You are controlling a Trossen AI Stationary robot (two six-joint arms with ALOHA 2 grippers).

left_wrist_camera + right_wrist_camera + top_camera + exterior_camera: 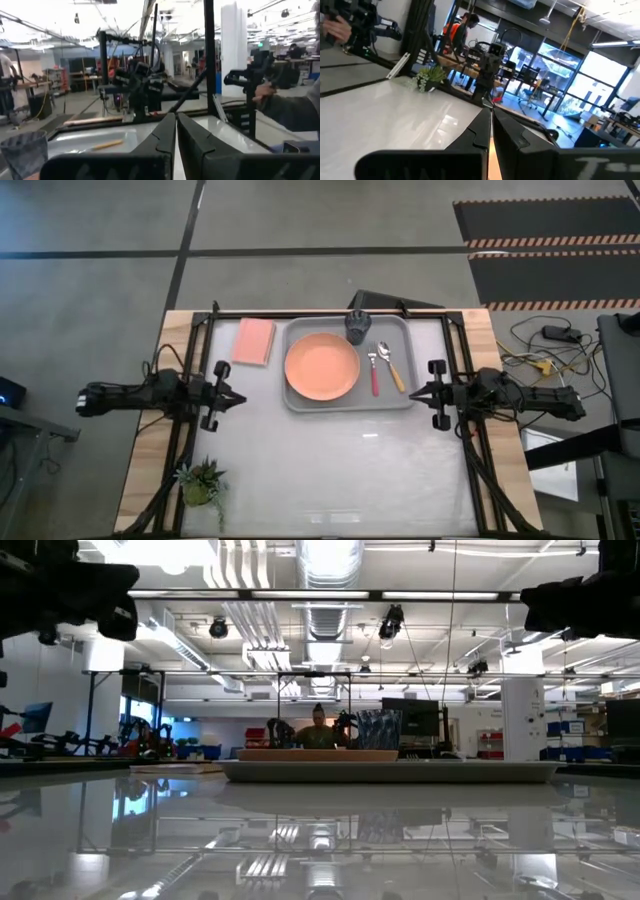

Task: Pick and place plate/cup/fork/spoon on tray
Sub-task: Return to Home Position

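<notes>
The grey tray lies at the table's far middle. On it rest the salmon-orange plate, the dark cup upright at its far edge, the fork with a pink-red handle and the spoon with an orange-tan handle, side by side. My left gripper is shut and empty, left of the tray. My right gripper is shut and empty, at the tray's right near corner. The cup and spoon handle show in the left wrist view.
A pink rectangular pad lies left of the tray. A small potted green plant stands at the near left corner. Black frame rails run along both table sides. A person's hand shows at the table's near side.
</notes>
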